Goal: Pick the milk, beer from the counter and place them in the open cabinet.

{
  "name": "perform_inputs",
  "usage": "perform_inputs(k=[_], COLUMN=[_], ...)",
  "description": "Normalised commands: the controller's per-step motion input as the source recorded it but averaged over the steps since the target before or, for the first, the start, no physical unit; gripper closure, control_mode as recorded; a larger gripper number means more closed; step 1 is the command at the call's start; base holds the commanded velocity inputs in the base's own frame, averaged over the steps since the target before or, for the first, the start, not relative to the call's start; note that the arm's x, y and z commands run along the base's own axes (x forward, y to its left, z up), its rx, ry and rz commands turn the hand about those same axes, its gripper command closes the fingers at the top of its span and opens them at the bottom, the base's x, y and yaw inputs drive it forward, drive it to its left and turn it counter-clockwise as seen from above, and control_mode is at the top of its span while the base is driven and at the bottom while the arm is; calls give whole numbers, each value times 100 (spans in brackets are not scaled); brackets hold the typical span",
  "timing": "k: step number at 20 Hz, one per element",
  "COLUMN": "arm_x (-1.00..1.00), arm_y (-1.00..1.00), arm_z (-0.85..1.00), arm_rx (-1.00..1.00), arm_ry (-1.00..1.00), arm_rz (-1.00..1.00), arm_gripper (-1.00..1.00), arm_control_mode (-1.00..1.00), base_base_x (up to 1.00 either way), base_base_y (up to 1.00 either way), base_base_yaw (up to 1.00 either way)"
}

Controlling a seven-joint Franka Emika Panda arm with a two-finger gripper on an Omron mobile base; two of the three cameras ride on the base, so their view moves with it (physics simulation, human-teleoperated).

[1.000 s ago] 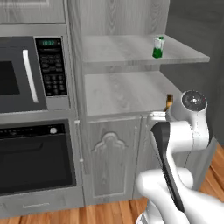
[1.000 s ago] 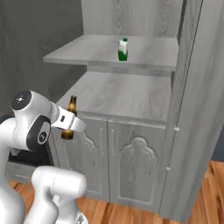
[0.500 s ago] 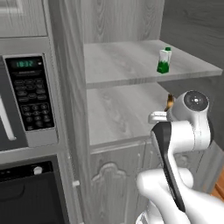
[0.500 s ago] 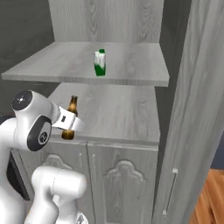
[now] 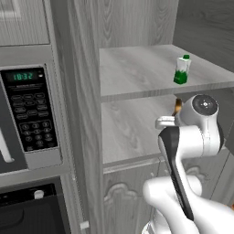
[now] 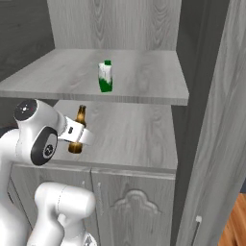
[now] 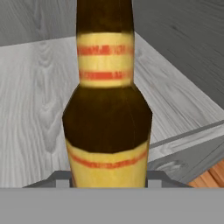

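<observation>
One item done: milk carton [image 6: 105, 77] standing upright on the open cabinet's [image 6: 120, 103] upper shelf. Second step in hand, with jaws clamped on the beer bottle [image 6: 78, 129], held upright just above the lower shelf's front edge. Next, calls for reaching further in over the lower shelf, lowering until seated, then releasing.

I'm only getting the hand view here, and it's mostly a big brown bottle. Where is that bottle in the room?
Observer: The claw holds the beer upright, just off the front edge of the open cabinet's lower shelf.
Operator: Has the bottle landed on that shelf?
Observer: No. In the right base view its bottom hangs clear of the shelf's front edge.
Operator: Anything else in that cabinet?
Observer: Yes, the milk stands upright on the shelf above, near its middle.
Operator: What's next to the cabinet?
Observer: A microwave sits to its left, its clock lit green.
</observation>
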Motion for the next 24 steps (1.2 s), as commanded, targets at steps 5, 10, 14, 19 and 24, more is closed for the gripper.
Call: perform_inputs(k=[5,10,14,19,24], arm_x=[0,-3,-49,-52,-90], arm_y=[0,0,6,4,22], arm_z=[0,-9,-3,11,69], arm_rx=[0,1,0,0,0], arm_ry=[0,-2,-22,-21,-24], arm_rz=[0,0,14,32,28], arm_gripper=[100,100,100,100,100], arm_control_mode=[100,-100,-100,-100,-100], base_base_x=[0,0,0,0,0], base_base_y=[0,0,0,0,0], base_base_yaw=[0,0,0,0,0])
